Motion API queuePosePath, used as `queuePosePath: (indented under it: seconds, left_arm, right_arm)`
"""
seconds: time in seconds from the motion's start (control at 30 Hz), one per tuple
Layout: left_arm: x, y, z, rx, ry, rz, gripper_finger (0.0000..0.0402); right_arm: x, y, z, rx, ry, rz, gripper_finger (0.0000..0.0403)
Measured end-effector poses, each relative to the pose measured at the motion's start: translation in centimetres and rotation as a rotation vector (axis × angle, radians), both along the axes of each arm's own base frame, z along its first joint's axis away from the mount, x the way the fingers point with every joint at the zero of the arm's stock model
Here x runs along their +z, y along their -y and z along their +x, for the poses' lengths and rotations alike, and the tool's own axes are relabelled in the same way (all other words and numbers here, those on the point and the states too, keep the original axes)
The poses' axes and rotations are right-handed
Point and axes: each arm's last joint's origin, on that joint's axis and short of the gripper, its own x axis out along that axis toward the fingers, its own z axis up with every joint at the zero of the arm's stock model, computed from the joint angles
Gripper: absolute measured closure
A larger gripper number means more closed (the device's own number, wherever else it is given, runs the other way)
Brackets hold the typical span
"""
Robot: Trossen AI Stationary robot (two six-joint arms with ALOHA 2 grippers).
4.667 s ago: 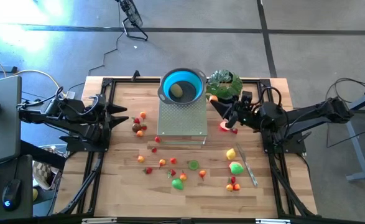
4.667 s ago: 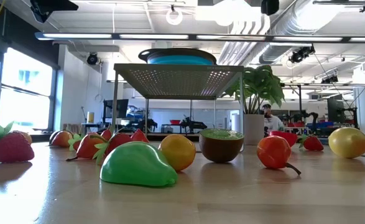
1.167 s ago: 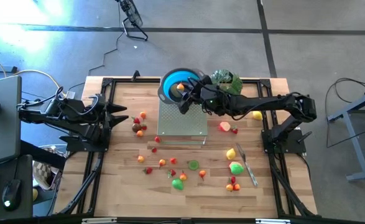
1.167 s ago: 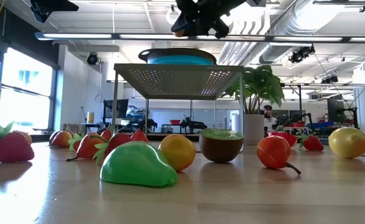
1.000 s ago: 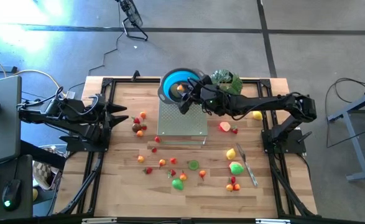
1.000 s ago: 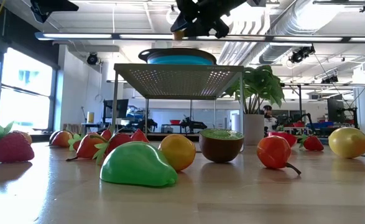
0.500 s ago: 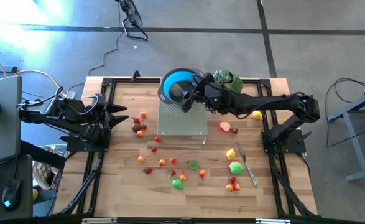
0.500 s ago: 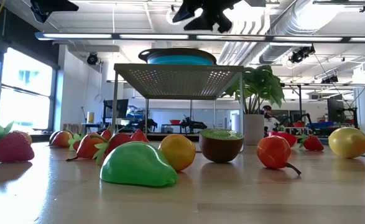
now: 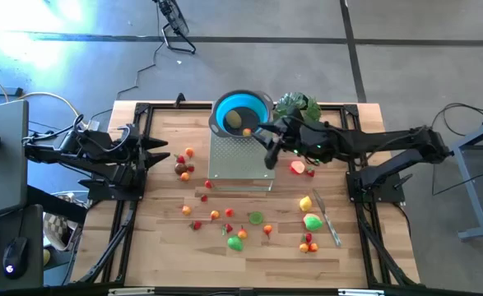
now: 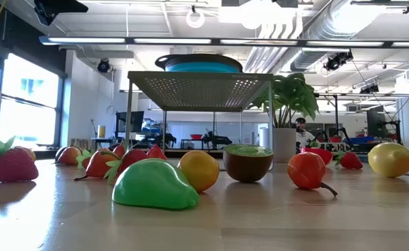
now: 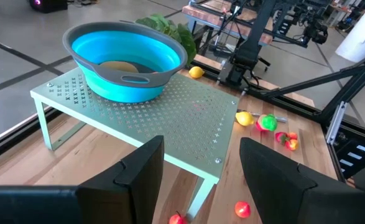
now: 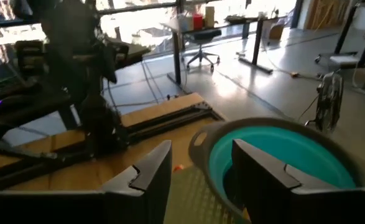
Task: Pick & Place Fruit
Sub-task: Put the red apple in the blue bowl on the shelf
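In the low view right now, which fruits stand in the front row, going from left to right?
Red toy strawberry with green leaves → green pear-shaped toy fruit → orange round toy fruit → halved brown kiwi toy → red-orange toy fruit with stem → yellow toy lemon.

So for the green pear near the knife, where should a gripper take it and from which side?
Grip the green pear across its fat lower body, coming straight down from above. It lies on its side on the table, and the knife lies close alongside, so a sideways approach looks crowded.
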Motion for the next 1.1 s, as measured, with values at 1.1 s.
queuePosePath:
  seconds: [1.1]
  left_arm:
    - [-0.1,0.0,0.0,0.0,-0.007,0.002,0.0197]
  right_arm:
    - [-3.5,-1.7,-8.4,-0.36,-0.365,0.757,0.0267]
